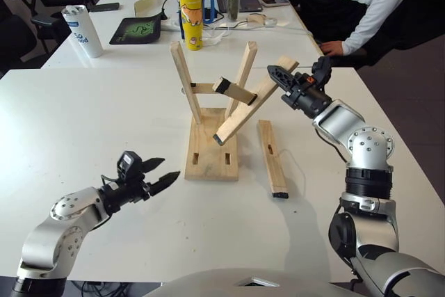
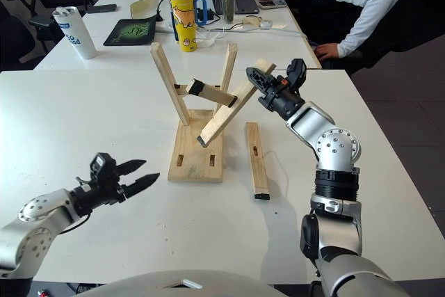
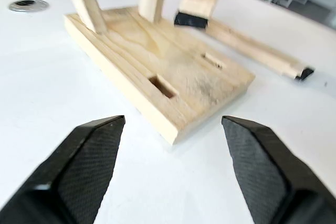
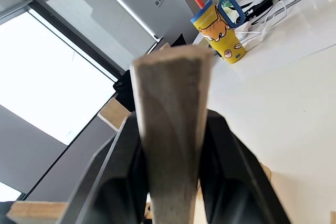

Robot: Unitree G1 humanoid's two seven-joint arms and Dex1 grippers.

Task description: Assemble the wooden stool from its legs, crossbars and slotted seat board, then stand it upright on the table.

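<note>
Pale, unfinished wood makes up everything you are working with on the smooth white table [image 1: 83,123]. The slotted seat board [image 1: 208,163] lies flat near the middle of it, a thick rectangular plank with visible grain. Two rectangular slots are cut through its nearer end.

Two square-section legs stand in the board's far end and splay apart as they rise. One [image 1: 185,81] leans to your left and the other [image 1: 243,71] to your right. A short crossbar [image 1: 233,91] runs between them partway up, with the black-capped end of another crossbar in front of it.

Your right gripper [image 1: 297,71] is clamped on the upper end of a third leg [image 1: 247,106], and the wrist view shows the wood pressed between its black fingers [image 4: 231,171]. That leg slants down to the left, crossing in front of the right-hand upright. Its black-capped foot sits over the board's right side, but you cannot tell whether it touches.

A fourth leg [image 1: 272,154] lies flat on the table just right of the board, slotted and black-tipped at its near end.

Your left gripper [image 1: 172,167] hangs low near the table, front-left of the board. Its wedge-shaped, finely textured black fingers [image 3: 79,166] are spread wide and hold nothing.

A yellow cup [image 1: 190,19] stands on the table beyond.
</note>
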